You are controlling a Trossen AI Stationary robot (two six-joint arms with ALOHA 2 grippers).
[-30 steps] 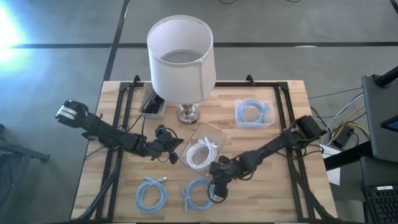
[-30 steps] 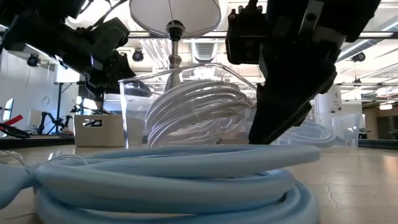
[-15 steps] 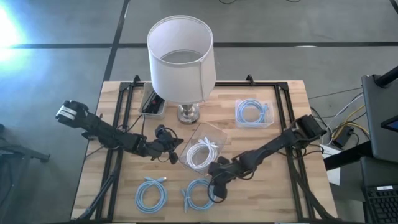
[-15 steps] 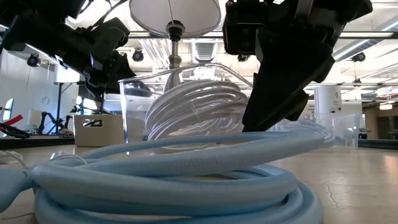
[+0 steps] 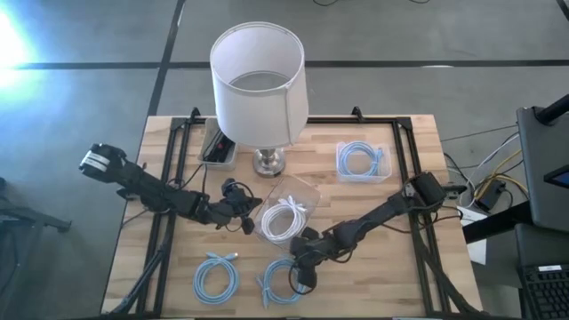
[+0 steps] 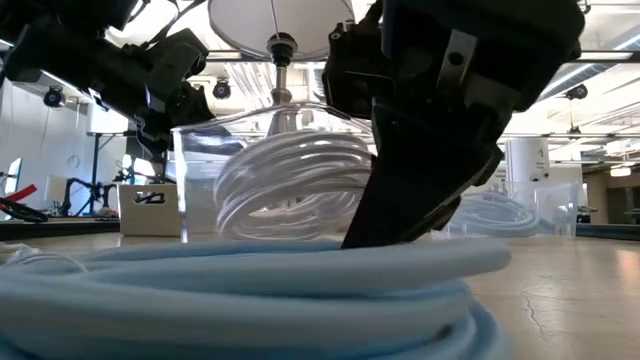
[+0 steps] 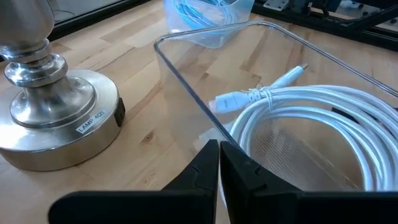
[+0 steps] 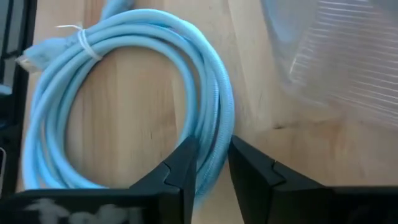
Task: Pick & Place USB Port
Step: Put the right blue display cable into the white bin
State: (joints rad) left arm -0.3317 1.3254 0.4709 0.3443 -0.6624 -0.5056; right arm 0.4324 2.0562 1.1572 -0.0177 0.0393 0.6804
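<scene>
So the setup was a light wooden table (image 5: 409,267) on a grey concrete floor (image 5: 89,36), black rails running down both sides. Going left to right: the left gripper (image 5: 247,221) sat at the left edge of the clear plastic tray (image 5: 298,188), fingers pinched shut on its thin rim, you could see it clearly in the left wrist view. Inside the tray was a coiled white cable (image 5: 284,219). Behind it stood the lamp (image 5: 259,80) with its big white shade and a shiny metal base. Near the front edge lay 2 light blue coils: the left blue cable (image 5: 216,276) just sitting there, and the blue USB cable (image 5: 283,280) beside it. The right gripper (image 5: 300,276) was down on that one, fingers narrow and straddling the strands on its right side. Further back on the right, another clear tray (image 5: 341,169) had a blue coil in it. The low view showed a workshop room with bright ceiling lights.
</scene>
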